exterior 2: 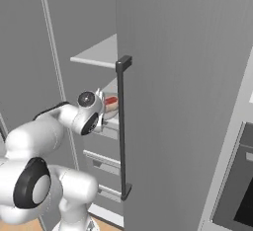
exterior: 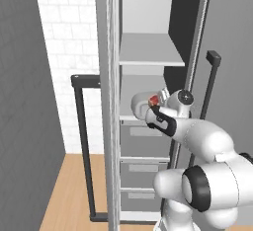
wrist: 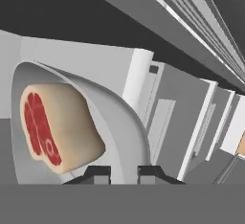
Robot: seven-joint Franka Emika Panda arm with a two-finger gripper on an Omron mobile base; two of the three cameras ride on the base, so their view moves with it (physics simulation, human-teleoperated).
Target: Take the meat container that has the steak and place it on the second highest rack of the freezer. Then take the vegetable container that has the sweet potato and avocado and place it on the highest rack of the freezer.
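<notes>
Two pale shelves stand inside the open freezer [exterior: 148, 52], and the claw [wrist: 123, 173], at the bottom middle of the hand view, is clamped on the rim of the meat container [wrist: 115, 122], holding it at the front edge of the lower shelf [exterior: 141, 84] near the middle of the left base view. One rim grip leaves the dish's floor free to slide flat onto that rack, the second highest, which seems the reason for the sideways reach. Steak [wrist: 52, 127] lies in the dish at the lower left of the hand view, so the load looks ready for setting down.
</notes>
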